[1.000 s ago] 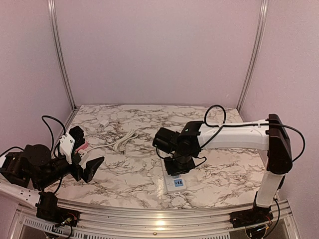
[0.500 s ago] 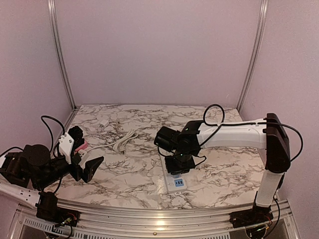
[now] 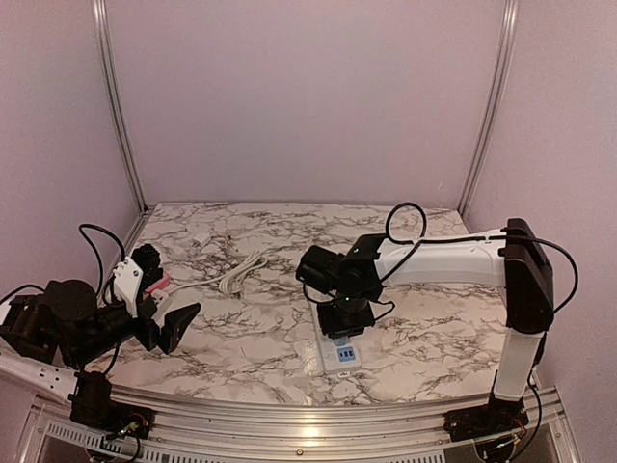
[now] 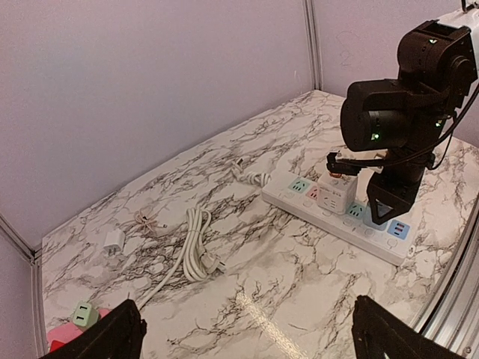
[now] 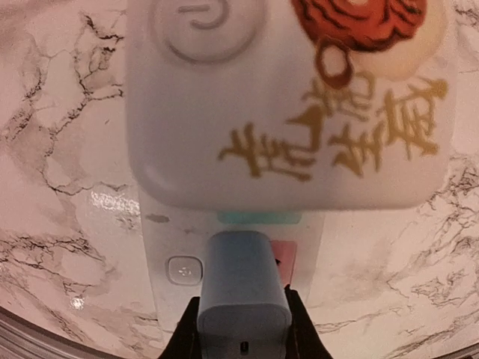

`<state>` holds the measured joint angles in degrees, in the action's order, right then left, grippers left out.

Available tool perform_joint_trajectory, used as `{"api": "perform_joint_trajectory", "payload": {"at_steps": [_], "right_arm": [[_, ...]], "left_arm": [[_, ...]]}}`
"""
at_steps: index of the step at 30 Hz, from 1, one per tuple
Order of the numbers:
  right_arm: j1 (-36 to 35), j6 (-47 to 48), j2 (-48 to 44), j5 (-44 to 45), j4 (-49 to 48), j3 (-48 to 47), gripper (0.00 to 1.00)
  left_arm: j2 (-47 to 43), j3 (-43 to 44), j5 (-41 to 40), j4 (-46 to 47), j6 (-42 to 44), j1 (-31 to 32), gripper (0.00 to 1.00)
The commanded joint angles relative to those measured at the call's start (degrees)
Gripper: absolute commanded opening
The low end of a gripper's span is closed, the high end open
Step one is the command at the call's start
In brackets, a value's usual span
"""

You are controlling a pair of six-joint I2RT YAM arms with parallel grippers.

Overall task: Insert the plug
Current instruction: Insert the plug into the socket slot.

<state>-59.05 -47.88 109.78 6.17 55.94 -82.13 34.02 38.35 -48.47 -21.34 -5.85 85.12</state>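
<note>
Near the front middle of the bench (image 3: 241, 342), seen from above, the right gripper (image 3: 343, 328) hangs over the power strip (image 3: 338, 358). The left gripper (image 3: 166, 299) waits well apart, jaws spread wide. From the left wrist, a cube adapter (image 4: 335, 193) sits on the strip beside the right gripper. From the right wrist, the right gripper is clamped on the plug (image 5: 243, 288) above the strip.

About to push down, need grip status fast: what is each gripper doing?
Left gripper: open, holding nothing.
Right gripper: shut on the pale blue plug, over the power strip.
</note>
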Motion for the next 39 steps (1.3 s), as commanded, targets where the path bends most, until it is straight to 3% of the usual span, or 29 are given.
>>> {"api": "perform_joint_trajectory", "payload": {"at_steps": [1, 11, 22, 26, 39], "right_arm": [[0.9, 2.4, 8.6, -5.6, -0.1, 5.7, 0.0], [1.0, 4.1, 13.6, -7.1, 1.7, 3.7, 0.0], [0.9, 2.2, 6.1, -0.7, 5.7, -0.7, 0.0], [0.9, 2.0, 4.2, 0.2, 5.8, -1.0, 0.15], [0.9, 2.1, 4.2, 1.8, 7.7, -2.3, 0.41]], "left_arm": [[-1.4, -0.6, 0.2, -0.1, -0.2, 0.1, 0.99], [-2.1, -0.7, 0.0, -0.1, -0.2, 0.1, 0.99], [-1.7, -0.7, 0.0, 0.0, -0.3, 0.1, 0.99], [-1.6, -0.6, 0.1, 0.0, -0.4, 0.1, 0.99], [-2.1, -0.8, 0.3, 0.0, -0.7, 0.1, 0.99]]}}
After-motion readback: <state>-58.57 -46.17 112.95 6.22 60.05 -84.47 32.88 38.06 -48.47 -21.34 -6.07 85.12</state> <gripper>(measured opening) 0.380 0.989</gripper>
